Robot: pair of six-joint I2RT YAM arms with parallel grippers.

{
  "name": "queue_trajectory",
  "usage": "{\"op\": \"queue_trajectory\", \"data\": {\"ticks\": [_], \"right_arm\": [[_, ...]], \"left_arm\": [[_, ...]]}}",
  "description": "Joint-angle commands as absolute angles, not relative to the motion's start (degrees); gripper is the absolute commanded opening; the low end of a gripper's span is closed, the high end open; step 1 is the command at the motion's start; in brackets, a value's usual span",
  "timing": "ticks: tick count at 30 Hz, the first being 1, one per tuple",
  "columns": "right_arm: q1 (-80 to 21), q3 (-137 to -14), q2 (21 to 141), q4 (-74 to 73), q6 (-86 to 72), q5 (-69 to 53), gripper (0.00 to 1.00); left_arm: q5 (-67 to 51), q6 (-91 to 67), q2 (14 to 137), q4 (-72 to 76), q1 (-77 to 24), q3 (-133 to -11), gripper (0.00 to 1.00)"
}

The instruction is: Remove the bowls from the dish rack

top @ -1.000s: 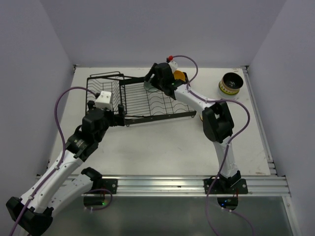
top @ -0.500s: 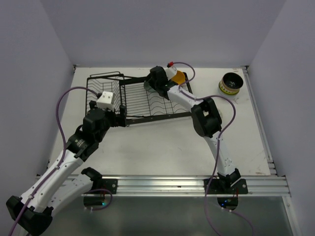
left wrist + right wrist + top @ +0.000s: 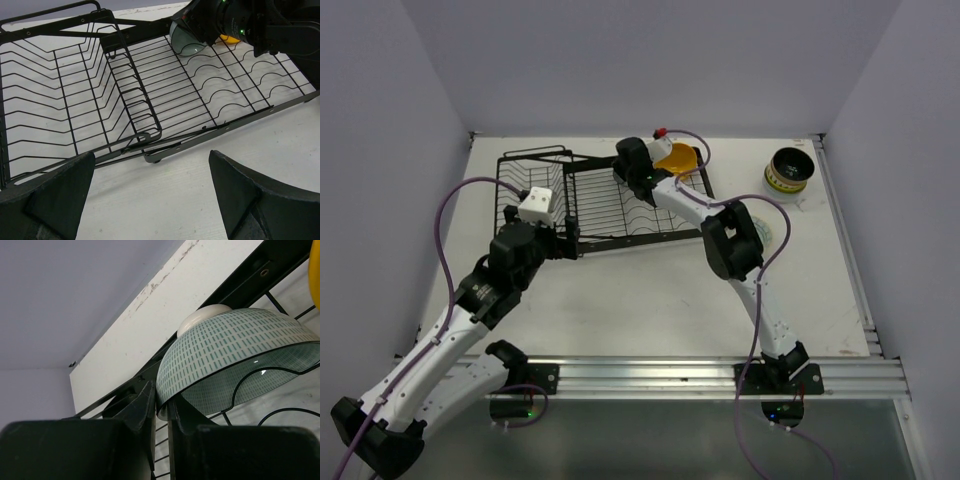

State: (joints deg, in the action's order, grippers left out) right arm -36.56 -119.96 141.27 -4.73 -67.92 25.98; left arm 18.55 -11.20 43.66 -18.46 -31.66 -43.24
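The teal bowl leans at the far edge of the rack, its rim pinched by the clenched right gripper; the grasp is judged made. A lift clear of the wires is called for next, then a carry toward the yellow bowl on the table. The left gripper is held wide open by the rack's near edge, empty.

Teal-dashed bowl: glazed ceramic, glossy, smooth; plain cream foot at its 11 o'clock. Dish rack: black coated wire, slight sheen. Table: white, matt, scuffed at 12 o'clock edge. My right gripper and left gripper: black plastic, matt, finely grained.
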Motion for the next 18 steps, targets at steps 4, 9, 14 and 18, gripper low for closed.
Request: {"op": "queue_trajectory", "data": {"ticks": [4, 9, 14, 18], "right_arm": [[-36.7, -114.4, 136.7, 3.2, -67.1, 27.6, 0.00], [-37.1, -107.3, 133.5, 12.1, -64.0, 25.5, 0.00], [-37.7, -101.6, 130.7, 24.1, -59.0, 22.9, 0.00], [-37.7, -99.4, 130.5, 30.4, -56.6, 20.4, 0.00]], "left_arm": [[19.9, -10.8, 43.0, -16.6, -32.0, -43.2, 1.00], [20.3, -10.7, 42.9, -16.7, -32.1, -43.2, 1.00], [20.4, -10.7, 42.9, -16.8, -32.0, -43.2, 1.00], [20.5, -10.7, 42.8, -16.8, -32.0, -43.2, 1.00]]}}
